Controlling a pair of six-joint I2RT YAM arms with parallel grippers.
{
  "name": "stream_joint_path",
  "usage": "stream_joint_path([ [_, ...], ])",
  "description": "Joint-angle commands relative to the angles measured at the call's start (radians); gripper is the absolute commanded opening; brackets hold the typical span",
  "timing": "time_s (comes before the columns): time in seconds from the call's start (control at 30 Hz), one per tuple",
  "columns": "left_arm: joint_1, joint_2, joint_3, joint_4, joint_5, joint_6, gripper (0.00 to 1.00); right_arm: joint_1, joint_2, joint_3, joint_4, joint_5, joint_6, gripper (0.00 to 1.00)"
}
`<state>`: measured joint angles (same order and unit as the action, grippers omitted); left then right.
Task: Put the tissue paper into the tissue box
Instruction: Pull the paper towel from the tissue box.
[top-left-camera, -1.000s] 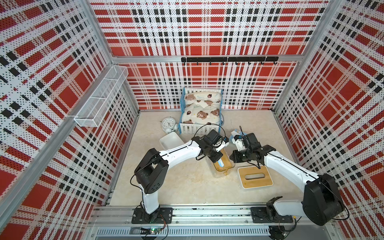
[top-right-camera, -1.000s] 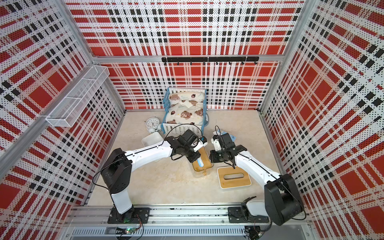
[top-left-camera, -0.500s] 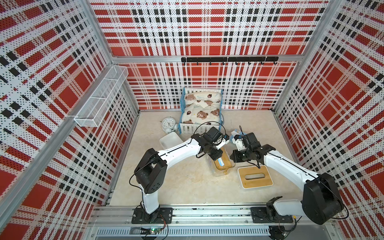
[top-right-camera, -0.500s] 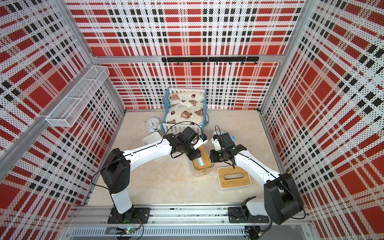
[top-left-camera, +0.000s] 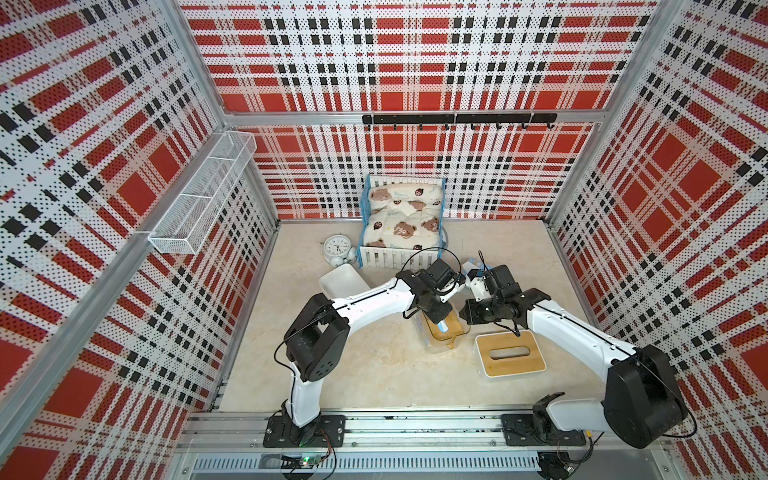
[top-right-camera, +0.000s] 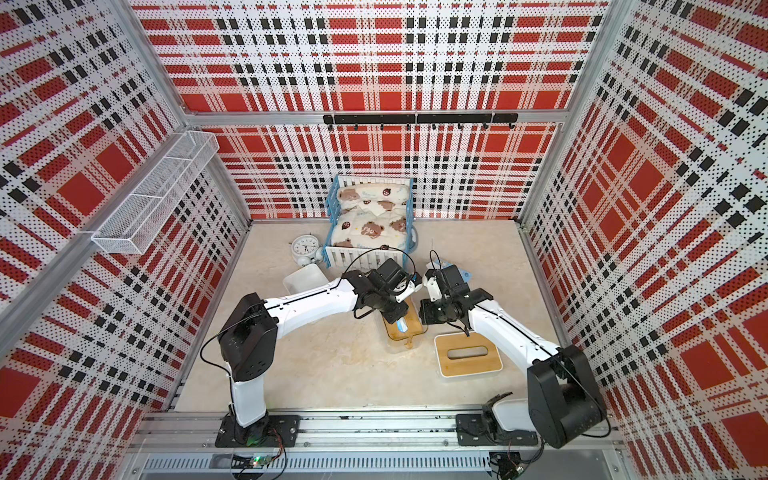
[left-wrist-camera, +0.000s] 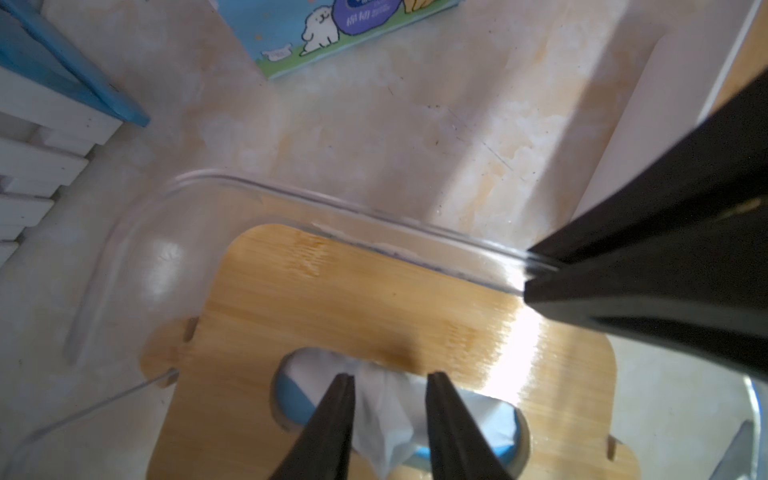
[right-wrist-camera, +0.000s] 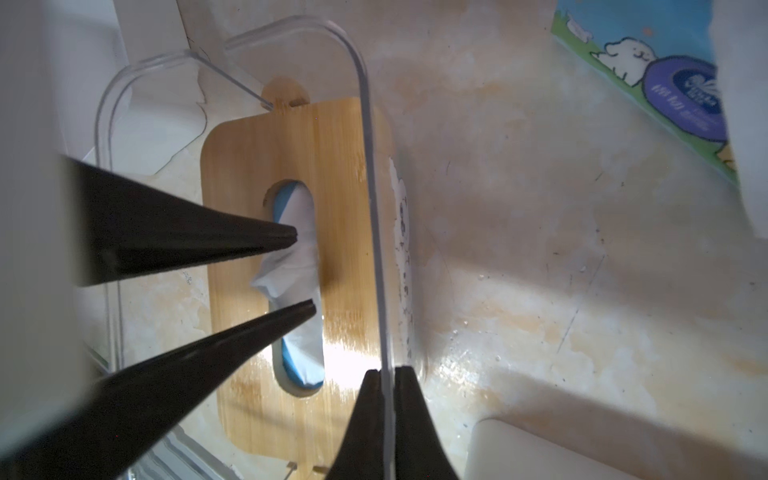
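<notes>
The tissue paper (left-wrist-camera: 386, 411) sits inside the clear tissue box (left-wrist-camera: 291, 195). Its blue wrap shows under the wooden lid (left-wrist-camera: 353, 299), and a white sheet pokes up through the slot. The left gripper (left-wrist-camera: 390, 376) is released, its jaws either side of that sheet. The right gripper (right-wrist-camera: 386, 370) is clenched on the box's clear wall. A second pack (left-wrist-camera: 332, 29) lies nearby.

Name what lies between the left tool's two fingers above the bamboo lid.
A white tissue sheet, sticking up through the bamboo lid's slot; the left tool straddles it. The left wrist view shows this.
</notes>
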<state>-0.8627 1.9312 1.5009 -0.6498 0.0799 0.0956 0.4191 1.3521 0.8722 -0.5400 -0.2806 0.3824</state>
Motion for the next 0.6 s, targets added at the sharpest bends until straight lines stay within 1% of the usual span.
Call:
stream_joint_path([
  [0.0, 0.004, 0.018, -0.012, -0.088, -0.023, -0.015, 0.26, -0.003, -0.003, 0.025, -0.005, 0.018, 0.036, 0.02],
  [0.07, 0.008, 0.013, -0.019, -0.103, -0.03, -0.016, 0.19, -0.002, 0.002, 0.027, -0.003, 0.02, 0.035, 0.02],
  [0.2, 0.02, 0.003, -0.035, -0.135, -0.036, -0.005, 0.12, -0.001, 0.005, 0.028, -0.008, 0.024, 0.036, 0.02],
  [0.33, 0.031, 0.0, -0.039, -0.171, -0.059, 0.005, 0.12, -0.001, -0.002, 0.031, -0.017, 0.04, 0.033, 0.01],
  [0.57, 0.034, -0.013, -0.044, -0.228, -0.09, 0.035, 0.16, -0.001, 0.001, 0.04, -0.025, 0.047, 0.034, 0.0],
])
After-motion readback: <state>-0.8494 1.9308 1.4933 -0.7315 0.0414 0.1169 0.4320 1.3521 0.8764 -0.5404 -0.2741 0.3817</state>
